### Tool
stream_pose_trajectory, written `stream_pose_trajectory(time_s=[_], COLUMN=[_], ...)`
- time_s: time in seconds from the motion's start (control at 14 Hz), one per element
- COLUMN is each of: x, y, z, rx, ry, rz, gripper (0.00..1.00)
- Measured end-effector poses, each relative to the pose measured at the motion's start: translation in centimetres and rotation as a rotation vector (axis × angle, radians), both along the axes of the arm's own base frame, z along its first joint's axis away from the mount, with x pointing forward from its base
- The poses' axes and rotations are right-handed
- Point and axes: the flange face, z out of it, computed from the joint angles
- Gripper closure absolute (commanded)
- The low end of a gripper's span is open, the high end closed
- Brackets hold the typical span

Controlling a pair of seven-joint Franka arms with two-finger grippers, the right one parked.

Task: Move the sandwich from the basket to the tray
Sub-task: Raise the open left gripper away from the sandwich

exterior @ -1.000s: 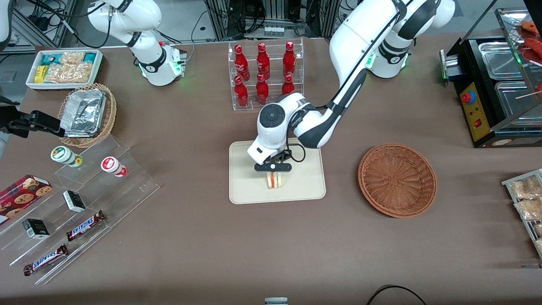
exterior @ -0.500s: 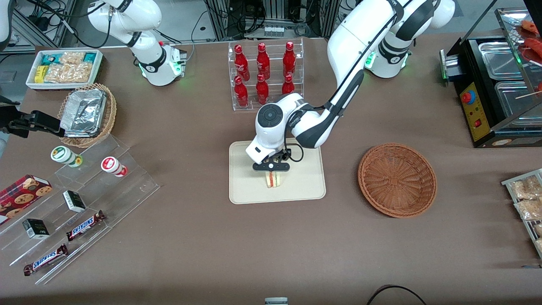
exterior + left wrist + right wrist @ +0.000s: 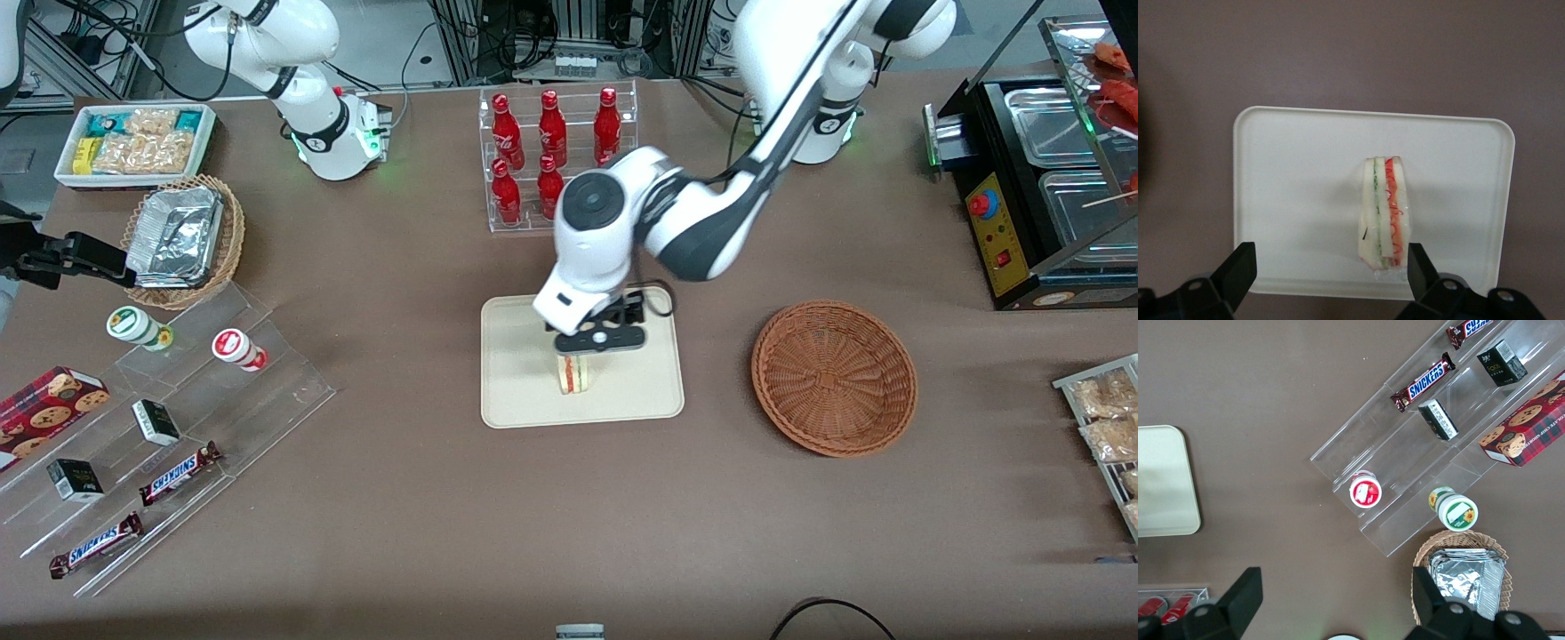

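Sandwich [image 3: 575, 373] stands on its edge on the tray [image 3: 520, 391], filling stripe facing up; basket [image 3: 834, 378] sits well apart from the tray, toward the working arm's end, with nothing in it. Gripper [image 3: 597, 340] hangs well above the sandwich, jaws spread wide, gripping nothing. Risk: the wedge is narrow and upright, so a finger [image 3: 1238, 272] clipping it could tip it over. From the front the gripper covers the sandwich's top, but clearance there is large.
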Motion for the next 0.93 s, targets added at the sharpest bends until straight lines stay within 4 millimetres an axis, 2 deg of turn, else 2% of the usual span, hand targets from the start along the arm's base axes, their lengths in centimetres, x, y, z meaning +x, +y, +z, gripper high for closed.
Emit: stream_pose_trajectory(time_s=[0.14, 0.29, 0.5, 0.71, 0.93], x=[0.9, 0.9, 1.2, 1.2, 0.6], y=[4.6, 9.7, 18.3, 27.5, 35.4], z=[5.1, 9.7, 16.0, 20.2, 22.7], rx=[0.035, 0.088, 0.116, 0.108, 0.072], ry=[0.021, 0.057, 0.083, 0.120, 0.147], rz=[0.062, 0.083, 0.063, 0.001, -0.070], gripper=[0.00, 0.00, 0.00, 0.00, 0.00])
